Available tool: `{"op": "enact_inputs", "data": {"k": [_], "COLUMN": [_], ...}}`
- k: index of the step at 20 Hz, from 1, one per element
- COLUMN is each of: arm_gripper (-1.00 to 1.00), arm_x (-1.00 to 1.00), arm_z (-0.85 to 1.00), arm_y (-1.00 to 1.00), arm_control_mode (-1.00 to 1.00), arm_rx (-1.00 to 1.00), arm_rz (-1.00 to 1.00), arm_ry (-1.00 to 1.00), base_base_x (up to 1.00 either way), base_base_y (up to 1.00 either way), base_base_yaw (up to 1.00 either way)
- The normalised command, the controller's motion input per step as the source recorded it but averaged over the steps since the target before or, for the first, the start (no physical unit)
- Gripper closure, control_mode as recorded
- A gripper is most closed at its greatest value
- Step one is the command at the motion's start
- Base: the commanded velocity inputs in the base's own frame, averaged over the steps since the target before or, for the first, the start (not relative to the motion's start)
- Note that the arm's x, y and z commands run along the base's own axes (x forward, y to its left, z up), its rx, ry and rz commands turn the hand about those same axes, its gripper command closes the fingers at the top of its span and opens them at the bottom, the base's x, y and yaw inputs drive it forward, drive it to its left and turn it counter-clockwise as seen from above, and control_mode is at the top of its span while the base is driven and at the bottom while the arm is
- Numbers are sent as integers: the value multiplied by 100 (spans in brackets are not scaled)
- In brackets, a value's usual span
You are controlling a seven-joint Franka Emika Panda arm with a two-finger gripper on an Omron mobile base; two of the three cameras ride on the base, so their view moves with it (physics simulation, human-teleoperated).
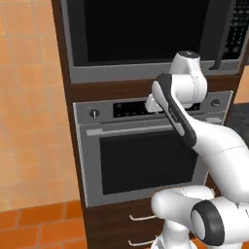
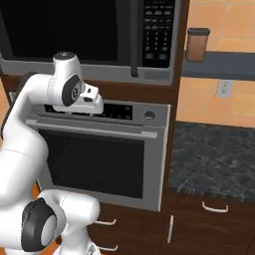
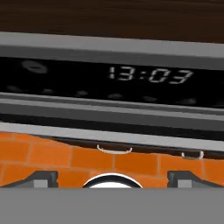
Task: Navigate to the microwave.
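A tall dark wood cabinet column (image 1: 73, 92) stands straight ahead of the base, and the wide built-in microwave with steel frame and large black glass door (image 1: 141, 29) fills its upper part, above the arm's hand in both base views. Its dark vertical bar handle (image 2: 133, 40) and black button panel (image 2: 158, 32) sit at the door's right. Directly below is the steel wall oven with a dark window (image 1: 146, 160), its horizontal handle (image 2: 94, 128) and round knobs (image 1: 94, 114) flanking a black display strip whose clock reads 13:03 (image 3: 151, 74) in the hand view. Under the oven are dark drawers with pale curved pulls (image 1: 141, 217). To the right lies a dark speckled stone counter (image 2: 214, 159), with a brown lidded canister (image 2: 197, 45) on a grey shelf (image 2: 219, 64) above it. Orange tiled floor (image 1: 34, 223) spreads at left. The gripper (image 3: 113, 180) faces the oven's display, its two dark fingers (image 3: 41, 178) set wide apart and holding nothing.
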Motion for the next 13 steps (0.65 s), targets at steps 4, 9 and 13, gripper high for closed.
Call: {"op": "enact_inputs", "data": {"k": [4, 9, 13], "arm_gripper": [-100, -100, -100], "arm_x": [0, 0, 0], "arm_z": [0, 0, 0], "arm_y": [0, 0, 0], "arm_control_mode": [100, 100, 100], "arm_rx": [0, 0, 0], "arm_rz": [0, 0, 0], "arm_ry": [0, 0, 0], "base_base_x": [50, 63, 17], "base_base_y": [88, 36, -17], "base_base_yaw": [-19, -22, -3]}}
